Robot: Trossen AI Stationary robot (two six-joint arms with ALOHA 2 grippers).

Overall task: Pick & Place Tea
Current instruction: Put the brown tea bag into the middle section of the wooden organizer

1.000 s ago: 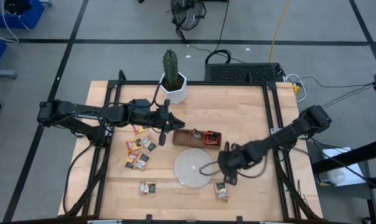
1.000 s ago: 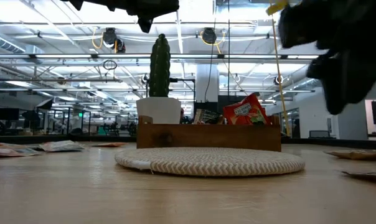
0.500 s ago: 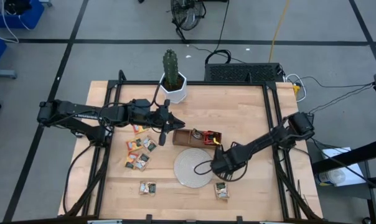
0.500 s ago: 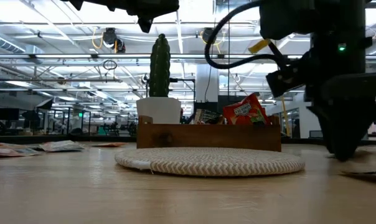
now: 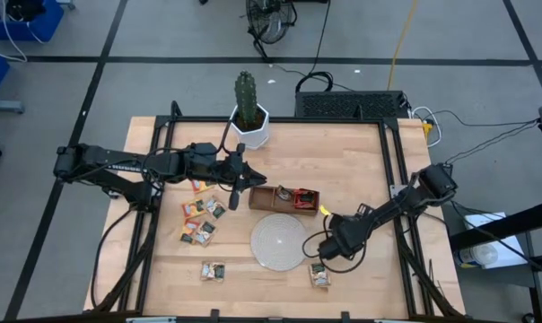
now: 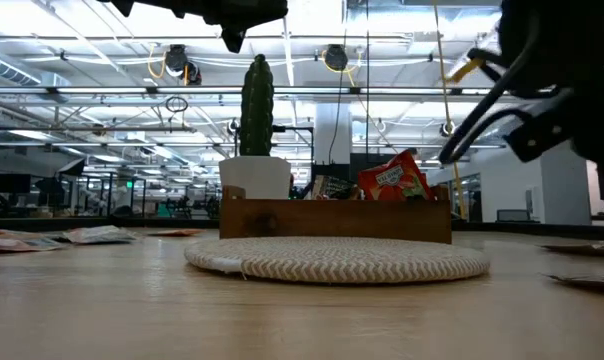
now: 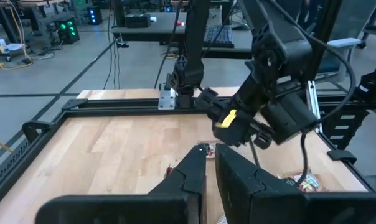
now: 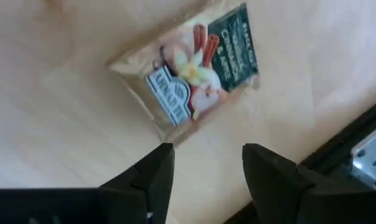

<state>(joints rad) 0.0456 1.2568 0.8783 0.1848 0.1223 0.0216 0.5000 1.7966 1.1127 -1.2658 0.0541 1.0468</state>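
Left gripper [image 5: 236, 187] hangs above the table beside the wooden tray [image 5: 264, 205], jaws nearly closed, holding nothing. Loose tea sachets [image 5: 203, 218] lie scattered below it; more stand in the tray. Woven disc [image 5: 278, 241] sits mid-table. Right gripper [image 5: 326, 257] hovers just over a lone green sachet [image 8: 193, 73] near the disc, jaws partly open, empty.

High view looks straight down; low view sits level at tabletop, sharing the woven disc [image 5: 278, 240].
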